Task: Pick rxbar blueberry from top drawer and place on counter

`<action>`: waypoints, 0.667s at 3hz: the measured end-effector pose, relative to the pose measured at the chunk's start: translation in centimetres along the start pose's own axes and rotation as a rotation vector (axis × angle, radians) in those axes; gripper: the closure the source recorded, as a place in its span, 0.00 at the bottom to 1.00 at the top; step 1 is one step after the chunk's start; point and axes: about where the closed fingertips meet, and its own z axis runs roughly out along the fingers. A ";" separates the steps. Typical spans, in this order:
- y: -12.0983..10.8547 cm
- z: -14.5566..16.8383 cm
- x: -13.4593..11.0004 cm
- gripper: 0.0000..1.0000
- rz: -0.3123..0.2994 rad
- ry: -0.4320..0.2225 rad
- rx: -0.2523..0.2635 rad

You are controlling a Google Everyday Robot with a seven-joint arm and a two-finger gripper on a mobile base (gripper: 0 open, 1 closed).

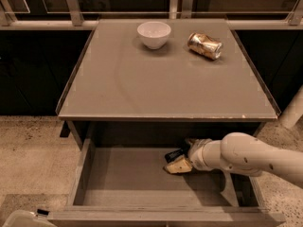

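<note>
The rxbar blueberry (173,155) is a small dark bar lying in the top drawer (118,176), right of its middle and near the back. The drawer is pulled open below the counter (142,79). My gripper (178,161) reaches in from the right on a white arm and sits right at the bar, touching or just over it. Part of the bar is hidden behind the gripper.
On the counter stand a white bowl (154,34) at the back middle and a gold-and-white can (204,45) lying on its side at the back right. Speckled floor lies left of the drawer. A white object (21,219) shows at the bottom left corner.
</note>
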 end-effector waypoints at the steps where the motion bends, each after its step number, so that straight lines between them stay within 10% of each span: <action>1: 0.0 0.0 0.0 0.66 0.000 0.000 0.000; 2: 0.0 0.0 0.0 0.89 0.000 0.000 0.000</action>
